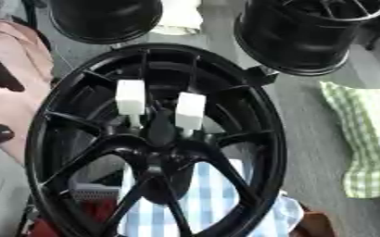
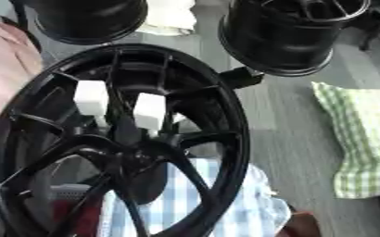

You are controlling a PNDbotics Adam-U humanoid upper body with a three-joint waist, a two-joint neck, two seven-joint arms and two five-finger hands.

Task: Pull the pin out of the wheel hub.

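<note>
Two white pins (image 1: 131, 98) (image 1: 190, 111) stand in the black wheel hub (image 1: 157, 148), upright in the centre near its middle. The left robot hand shows at the left edge, its fingers open; the right hand is out of view.

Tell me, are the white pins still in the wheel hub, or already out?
In. Both white pins stand at the centre of the black wheel, their thin stems reaching down into the hub.
</note>
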